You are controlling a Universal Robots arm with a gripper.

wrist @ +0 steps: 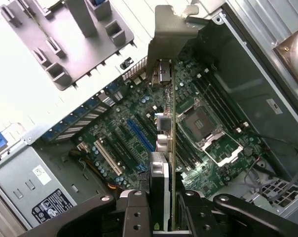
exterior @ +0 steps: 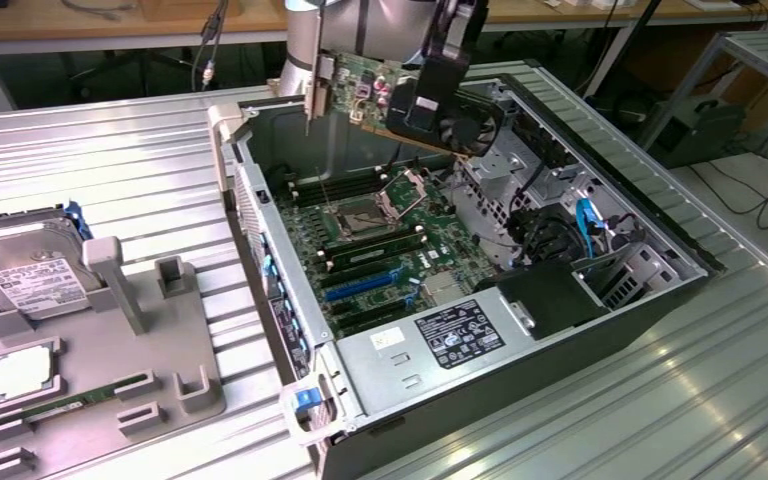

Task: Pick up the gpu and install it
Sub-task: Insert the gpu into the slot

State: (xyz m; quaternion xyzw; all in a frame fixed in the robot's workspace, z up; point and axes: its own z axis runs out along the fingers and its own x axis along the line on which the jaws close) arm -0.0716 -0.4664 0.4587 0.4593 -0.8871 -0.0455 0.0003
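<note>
The gpu [exterior: 371,92] hangs in the air over the far end of the open computer case [exterior: 651,235], clear of the motherboard [exterior: 391,245]. Its silver end bracket [exterior: 317,85] points to the exterior view's left and its black fan [exterior: 471,118] faces the right. My gripper [exterior: 427,98] is shut on the card's upper edge. In the wrist view the gpu [wrist: 171,123] runs edge-on away from my gripper [wrist: 161,200], with its bracket [wrist: 171,29] at the far end, above the motherboard [wrist: 129,143] and beside the blue slot [wrist: 139,133].
The open processor socket [exterior: 357,215] and the power supply [exterior: 444,338] lie inside the case. At the exterior view's left, a grey fixture [exterior: 117,350] holds a silver hard drive [exterior: 24,275] and a green memory stick [exterior: 57,410]. Cables [exterior: 584,225] crowd the case's right side.
</note>
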